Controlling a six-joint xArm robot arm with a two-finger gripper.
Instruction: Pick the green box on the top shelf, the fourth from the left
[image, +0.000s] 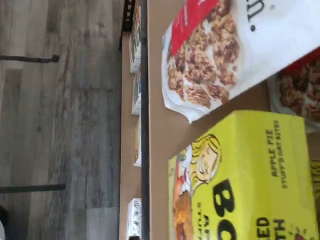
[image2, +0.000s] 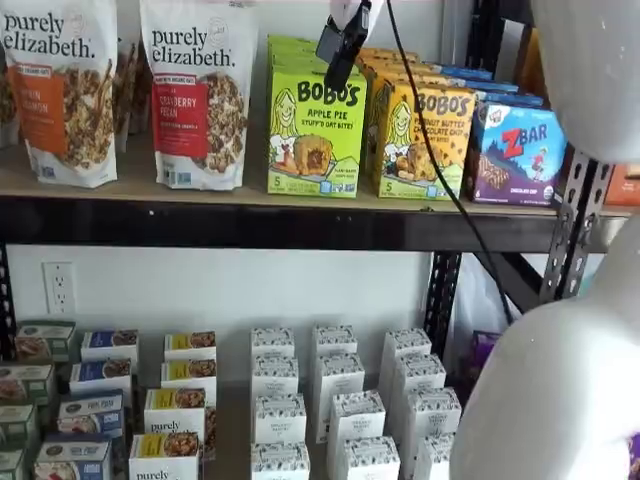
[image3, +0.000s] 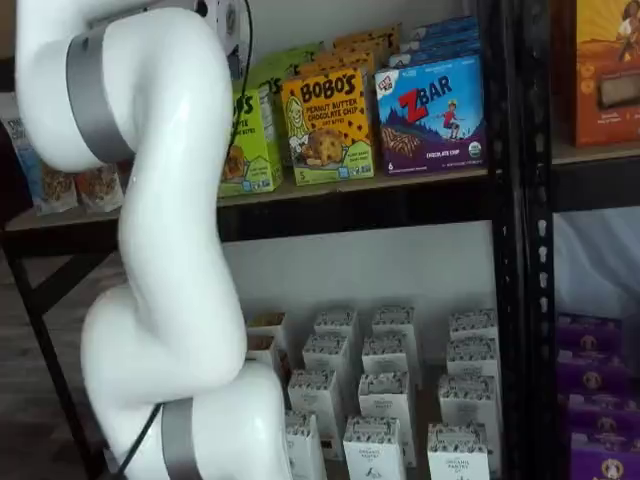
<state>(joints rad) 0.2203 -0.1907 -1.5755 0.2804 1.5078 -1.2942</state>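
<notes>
Green box (image2: 315, 135) stands upright at the front edge of the top shelf (image2: 250, 222), between a purely elizabeth granola bag (image2: 197, 92) and a yellow-orange Bobo's box (image2: 425, 140); blue ZBar box (image2: 517, 152) further along. Shelf board tan, black front beam, black perforated uprights. Pale wall behind, white wall outlet (image2: 59, 287) below. Grey wood-plank floor (image: 60, 120) in the wrist view. Gripper (image2: 343, 45) hangs above the box's top; seen side-on, but its fingers stand wide, holding nothing.
</notes>
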